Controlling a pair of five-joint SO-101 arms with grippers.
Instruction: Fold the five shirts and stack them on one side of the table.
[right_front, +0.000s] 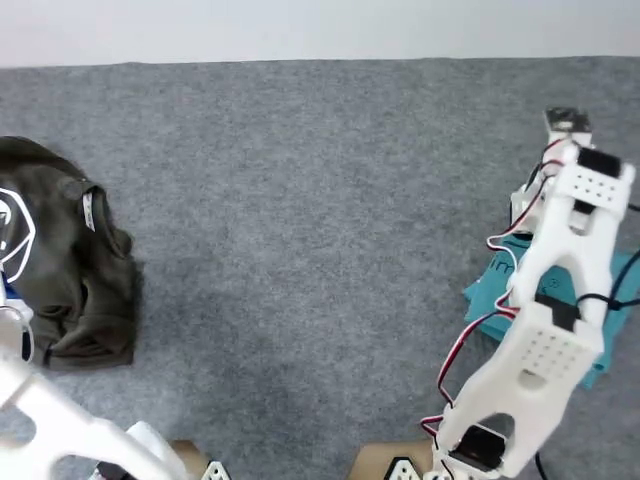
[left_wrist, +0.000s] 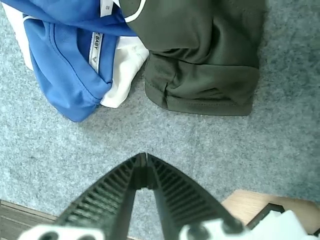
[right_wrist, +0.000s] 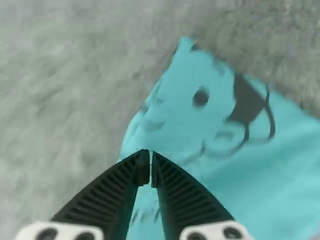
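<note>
Table (right_front: 320, 200): grey felt-like cover, carrying all shirts in sight.
Olive shirt (right_front: 70, 250): rumpled bundle at left edge of table in high view, white print on top, partly cut off by frame edge. In left wrist view, olive shirt (left_wrist: 205, 55) with hemmed edge doubled over, flat on the grey.
Blue shirt (left_wrist: 65, 65): just beside olive shirt and touching it, neck label showing, lying over white shirt.
White shirt (left_wrist: 125, 75): mostly under blue shirt, one corner poking out between blue and olive.
Teal shirt (right_front: 488, 300): right side of table, well apart from the other three, largely hidden beneath right arm. In right wrist view, teal shirt (right_wrist: 240, 150) lying flat, dark print facing up.
Left arm (right_front: 55, 415): low at near left corner, just beside olive shirt.
Left jaws: closed, tips together, nothing between them. Above bare grey table, near olive shirt's hemmed edge but apart from it.
Right arm (right_front: 555, 300): stretched over teal shirt.
Right jaws: closed, tips meeting, no cloth visibly pinched. Over edge of teal shirt, where cloth meets grey table.
</note>
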